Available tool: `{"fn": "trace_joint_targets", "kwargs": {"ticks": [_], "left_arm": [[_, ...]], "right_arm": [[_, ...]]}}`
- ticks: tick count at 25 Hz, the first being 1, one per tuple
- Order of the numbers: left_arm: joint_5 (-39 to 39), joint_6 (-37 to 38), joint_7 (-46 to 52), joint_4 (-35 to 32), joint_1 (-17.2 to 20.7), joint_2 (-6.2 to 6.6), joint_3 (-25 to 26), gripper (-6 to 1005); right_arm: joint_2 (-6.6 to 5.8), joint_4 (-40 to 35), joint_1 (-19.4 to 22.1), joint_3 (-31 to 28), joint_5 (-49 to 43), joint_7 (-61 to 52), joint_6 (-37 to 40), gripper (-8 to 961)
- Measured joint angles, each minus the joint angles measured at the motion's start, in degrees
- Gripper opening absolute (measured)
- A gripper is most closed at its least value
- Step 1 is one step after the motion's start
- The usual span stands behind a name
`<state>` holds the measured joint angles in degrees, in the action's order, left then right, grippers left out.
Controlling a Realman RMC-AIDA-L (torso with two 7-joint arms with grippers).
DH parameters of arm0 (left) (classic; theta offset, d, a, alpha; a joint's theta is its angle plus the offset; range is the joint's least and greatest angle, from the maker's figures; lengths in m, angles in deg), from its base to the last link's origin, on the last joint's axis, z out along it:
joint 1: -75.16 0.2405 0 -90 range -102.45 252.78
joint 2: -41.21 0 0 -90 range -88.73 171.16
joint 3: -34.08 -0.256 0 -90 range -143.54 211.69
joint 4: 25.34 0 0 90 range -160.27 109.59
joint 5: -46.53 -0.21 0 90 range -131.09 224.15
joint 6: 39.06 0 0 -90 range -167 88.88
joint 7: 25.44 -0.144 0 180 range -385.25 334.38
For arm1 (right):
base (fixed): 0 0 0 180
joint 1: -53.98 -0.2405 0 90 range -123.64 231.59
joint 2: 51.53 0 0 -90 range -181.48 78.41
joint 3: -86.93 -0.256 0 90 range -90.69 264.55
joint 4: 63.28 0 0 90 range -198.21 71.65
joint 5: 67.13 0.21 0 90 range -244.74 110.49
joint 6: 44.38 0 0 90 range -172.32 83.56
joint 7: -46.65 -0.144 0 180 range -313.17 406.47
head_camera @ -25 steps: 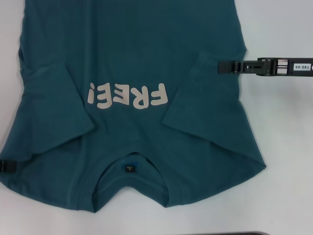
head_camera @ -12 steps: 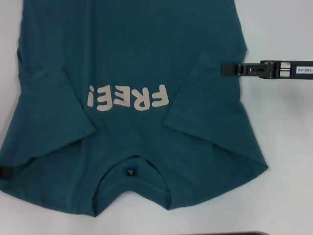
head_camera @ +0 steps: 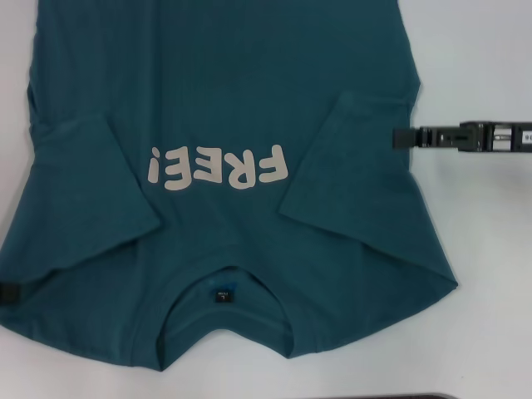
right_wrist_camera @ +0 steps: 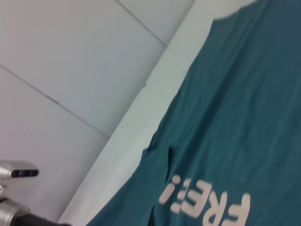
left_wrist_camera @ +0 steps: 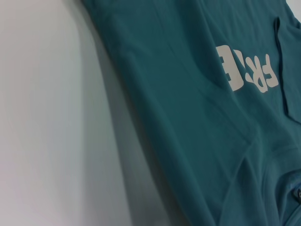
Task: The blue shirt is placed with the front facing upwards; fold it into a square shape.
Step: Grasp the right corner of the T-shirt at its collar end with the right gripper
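While the blue shirt [head_camera: 224,166] lies front-up on the white table [head_camera: 490,249], its off-white "FREE!" print [head_camera: 218,167] reads inverted in the head view, and the collar with its small dark neck label [head_camera: 222,294] sits at the near edge. Both short sleeves are folded inward over the body, one on each side of the print. The right gripper [head_camera: 402,136] hangs at the shirt's right edge, level with the folded right sleeve, its dark tip just at the fabric's border; whether its fingers are spread or closed cannot be told. The left gripper [head_camera: 8,294] shows only as a small black tip at the shirt's left edge near the shoulder; its finger state likewise cannot be told.
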<state>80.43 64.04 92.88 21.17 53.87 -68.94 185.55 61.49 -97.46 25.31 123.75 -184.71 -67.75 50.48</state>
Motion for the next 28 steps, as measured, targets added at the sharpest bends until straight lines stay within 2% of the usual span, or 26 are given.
{"fn": "trace_joint_targets", "kwargs": {"ticks": [9, 13, 19, 28], "left_arm": [[0.0, -0.1, 0.1, -0.3, -0.1, -0.33, 0.3, 29], [0.3, -0.1, 0.1, -0.3, -0.2, -0.48, 0.3, 29], [0.4, -0.5, -0.4, -0.3, -0.6, -0.99, 0.4, 29], [0.3, -1.4, -0.2, -0.3, -0.8, -1.06, 0.4, 29]], "right_arm": [[-1.71, -2.9, 3.5, -0.2, -5.4, -9.3, 6.1, 713], [-1.75, -6.6, 6.8, -0.4, -8.0, -14.1, 9.0, 713], [-1.66, -6.6, 8.8, -0.6, -9.7, -14.7, 8.9, 712], [-1.11, -6.1, 9.0, -1.0, -11.7, -14.5, 6.4, 711]]}}
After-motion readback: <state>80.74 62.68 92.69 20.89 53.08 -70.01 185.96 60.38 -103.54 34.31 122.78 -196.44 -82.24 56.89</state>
